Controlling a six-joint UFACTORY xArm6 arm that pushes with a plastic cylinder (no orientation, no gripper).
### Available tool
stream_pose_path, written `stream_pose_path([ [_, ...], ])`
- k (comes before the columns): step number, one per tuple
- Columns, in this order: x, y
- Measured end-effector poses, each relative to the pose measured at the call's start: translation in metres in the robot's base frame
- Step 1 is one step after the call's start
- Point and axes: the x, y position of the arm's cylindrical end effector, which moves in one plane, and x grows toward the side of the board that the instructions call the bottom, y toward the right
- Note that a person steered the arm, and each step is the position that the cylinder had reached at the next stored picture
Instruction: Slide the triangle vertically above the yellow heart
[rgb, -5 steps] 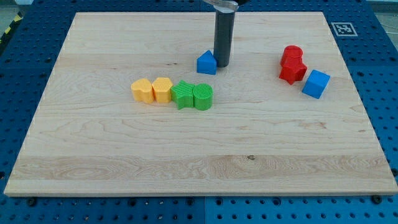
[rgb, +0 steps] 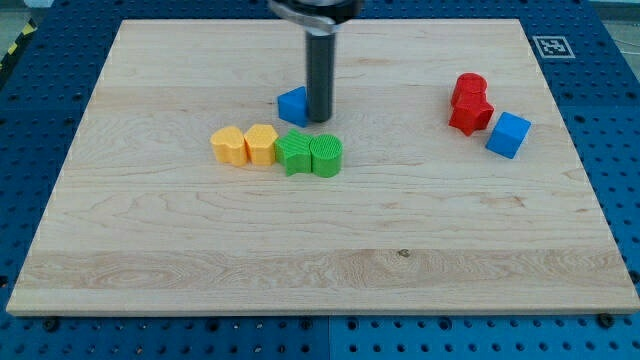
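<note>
Pushing blue triangle (rgb: 292, 105) with my tip (rgb: 319, 120) touching its right side; no pincer on rig. Triangle sits up-right of yellow heart (rgb: 229, 145). Looks light, rigid, likely pivots; push flat face centrally.

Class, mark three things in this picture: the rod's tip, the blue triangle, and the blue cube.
My tip (rgb: 320, 120), camera view, the rod's very bottom end.
Blue triangle (rgb: 292, 105), camera view, its front face left of the rod.
Blue cube (rgb: 508, 135), camera view, centre of the block.

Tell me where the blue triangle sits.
Blue triangle: left of centre, upper half, touching my tip on its right, just above the green blocks.
</note>
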Motion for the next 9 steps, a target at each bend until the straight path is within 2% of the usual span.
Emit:
stream_pose_path([
  [2, -0.022, -0.033],
  [3, 0.007, -0.035],
  [4, 0.013, -0.064],
  [5, -0.027, -0.072],
  [6, -0.03, -0.072],
  [8, -0.03, -0.035],
  [9, -0.041, -0.04],
])
